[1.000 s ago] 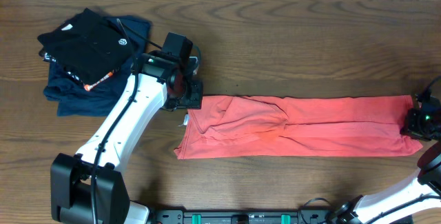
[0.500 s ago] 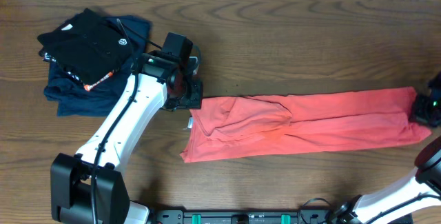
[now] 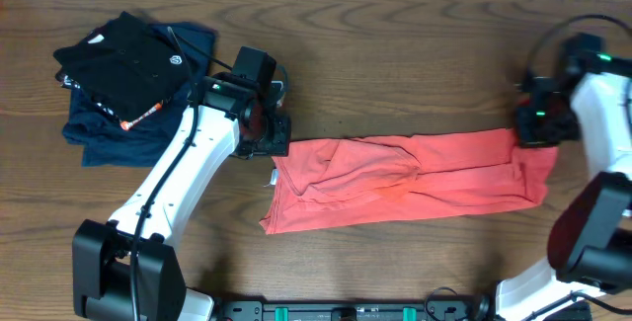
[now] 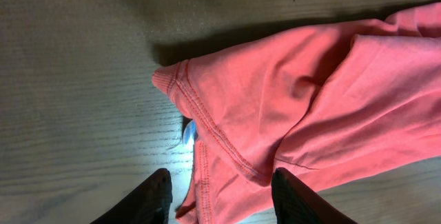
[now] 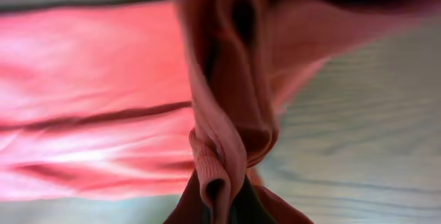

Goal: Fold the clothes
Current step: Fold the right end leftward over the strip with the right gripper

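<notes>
The coral-red T-shirt point(image 3: 395, 178) lies as a long, narrow folded strip across the middle of the table; its lettering is hidden. My left gripper point(image 3: 267, 143) hovers over the strip's left end. In the left wrist view its fingers point(image 4: 220, 198) are open, one on each side of the stitched hem point(image 4: 207, 134). My right gripper point(image 3: 538, 125) is shut on the strip's right end and holds it lifted, folded back over the rest. In the right wrist view the bunched hem point(image 5: 220, 162) is pinched between the fingers point(image 5: 222, 207).
A black folded garment with a small white logo point(image 3: 123, 64) lies on a navy-blue folded garment point(image 3: 104, 133) at the far left. Bare wooden table point(image 3: 415, 64) lies behind and in front of the shirt.
My right gripper has lifted the shirt's right end and carried it up and to the left, so the strip is shorter. The left arm has not moved.
</notes>
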